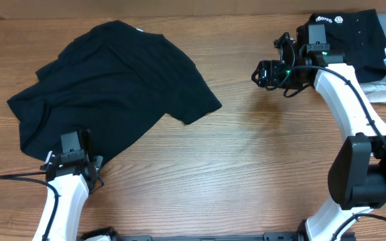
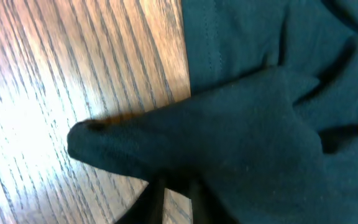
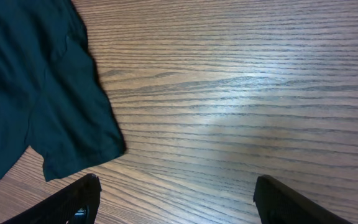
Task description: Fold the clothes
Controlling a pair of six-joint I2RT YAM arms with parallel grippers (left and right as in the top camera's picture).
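A rumpled black shirt [image 1: 112, 87] is spread over the left half of a wooden table [image 1: 246, 167], and its near-left edge lies under the narrowed jaws of the left gripper [image 1: 73, 142]. Its long axis runs from near left to far right, with the neck label toward the far edge. The right gripper [image 1: 263, 72] is held wide open over bare wood, well apart from the shirt.

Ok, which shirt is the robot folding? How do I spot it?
Look at the left half of the table. A black T-shirt lies rumpled there, its near edge at the left gripper. Unlike the folded pile far right, it is spread out and plain.
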